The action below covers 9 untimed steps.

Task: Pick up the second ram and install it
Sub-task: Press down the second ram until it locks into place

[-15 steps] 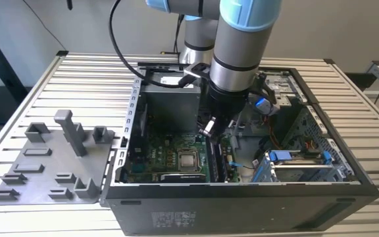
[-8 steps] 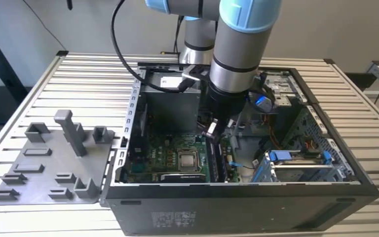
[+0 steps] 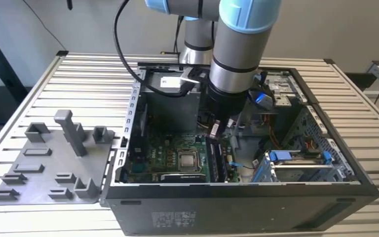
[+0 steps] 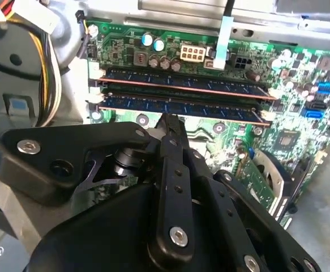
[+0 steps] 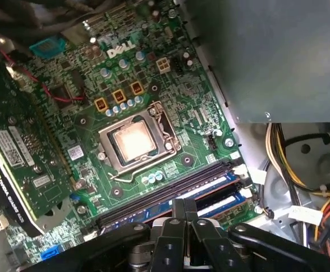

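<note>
Gripper [image 4: 167, 122], fingers pinched together, bears on the second ram [image 4: 181, 106] just beyond; tilt would risk half-seating it.

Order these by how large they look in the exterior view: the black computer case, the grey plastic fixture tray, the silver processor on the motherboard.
1. The black computer case looks largest.
2. The grey plastic fixture tray, at the exterior view's left, comes next.
3. The silver processor on the motherboard looks smallest.
The gaps are wide, so nearness to the camera does not change the order.
</note>
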{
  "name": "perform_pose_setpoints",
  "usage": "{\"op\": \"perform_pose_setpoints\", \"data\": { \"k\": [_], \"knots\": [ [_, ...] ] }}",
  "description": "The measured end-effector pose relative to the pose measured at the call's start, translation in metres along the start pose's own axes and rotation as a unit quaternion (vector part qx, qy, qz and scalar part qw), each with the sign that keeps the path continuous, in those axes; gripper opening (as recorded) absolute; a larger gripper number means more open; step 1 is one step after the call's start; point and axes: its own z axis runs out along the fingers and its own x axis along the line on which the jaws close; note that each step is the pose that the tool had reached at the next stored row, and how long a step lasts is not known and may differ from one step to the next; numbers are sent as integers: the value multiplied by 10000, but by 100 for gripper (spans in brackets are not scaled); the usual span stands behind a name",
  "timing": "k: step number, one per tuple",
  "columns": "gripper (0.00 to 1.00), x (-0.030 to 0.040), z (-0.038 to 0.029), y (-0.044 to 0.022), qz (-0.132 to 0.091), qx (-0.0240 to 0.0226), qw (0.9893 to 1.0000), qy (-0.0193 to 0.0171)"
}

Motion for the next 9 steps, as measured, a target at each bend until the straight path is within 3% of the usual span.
{"op": "perform_pose_setpoints", "data": {
  "k": [9],
  "knots": [
    [11,24,2,-1,-507,38,9987,-18]
  ]
}}
